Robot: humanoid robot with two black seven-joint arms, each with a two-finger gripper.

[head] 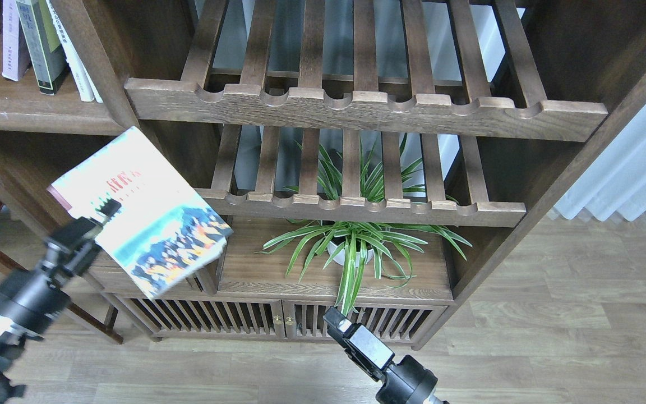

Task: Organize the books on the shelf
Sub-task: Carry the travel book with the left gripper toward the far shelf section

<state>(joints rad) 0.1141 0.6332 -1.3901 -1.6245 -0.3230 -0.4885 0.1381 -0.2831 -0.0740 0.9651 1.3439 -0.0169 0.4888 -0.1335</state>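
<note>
My left gripper point(100, 216) is shut on the left edge of the cream book with the colourful picture point(155, 224). It holds the book tilted in the air, below the front of the solid dark-brown shelf point(37, 115) at the upper left. On that shelf stand the white book with the purple band point(11, 42) and the black-grey book with the yellow-green panel point(36, 47). My right gripper point(335, 321) is low at the bottom centre, empty and away from the book. Its fingers cannot be told apart.
Thin white-spined books point(79, 62) lean beside the two paperbacks. Two slatted racks point(356, 106) with scalloped rails fill the middle bay. A potted spider plant point(351, 247) stands on the low cabinet point(267, 275). A white curtain point(637, 168) hangs at the right.
</note>
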